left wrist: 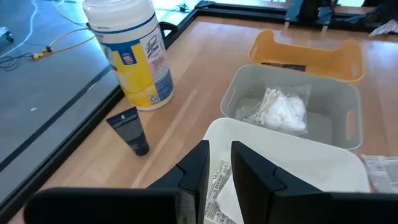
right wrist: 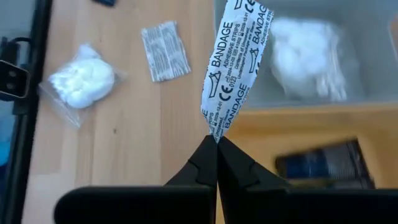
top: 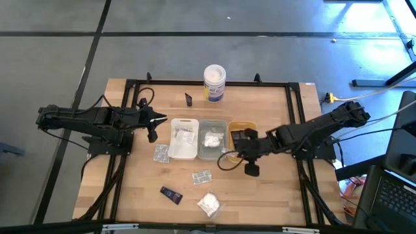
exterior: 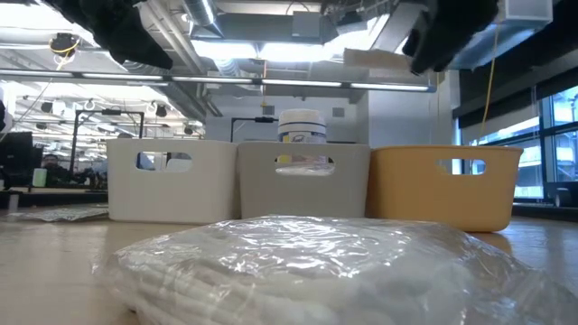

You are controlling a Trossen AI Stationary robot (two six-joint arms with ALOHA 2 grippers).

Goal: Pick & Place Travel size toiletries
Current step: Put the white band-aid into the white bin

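Note:
My right gripper [right wrist: 216, 142] is shut on a white printed bandage sachet [right wrist: 236, 56] above the orange tray [top: 243, 125]. A dark blue item [right wrist: 323, 163] lies in that tray. In the grey tray [top: 212, 123] lies a white wrapped bundle [left wrist: 281, 111], and printed sachets [top: 184, 135] lie in the white tray [top: 184, 155]. My left gripper [left wrist: 219, 168] hovers over the white tray's far end, fingers a little apart with nothing between them. Loose on the wood lie two sachets [top: 161, 153] [top: 202, 176], a dark tube [top: 171, 194], a white bundle [top: 209, 204] and a black tube [top: 188, 99]. My right gripper pinches one narrow end [right wrist: 215, 129] of the bandage sachet between its two fingertips. The fingers slant downward from the table's right side. The sachet sticks out lengthwise beyond the fingertips, lifted clear over the orange and grey trays.
A tall white tub with a blue and yellow label [top: 214, 82] stands at the far edge behind the trays. A black frame [top: 296, 117] borders the tabletop. Bare wood lies in front of the trays around the loose items.

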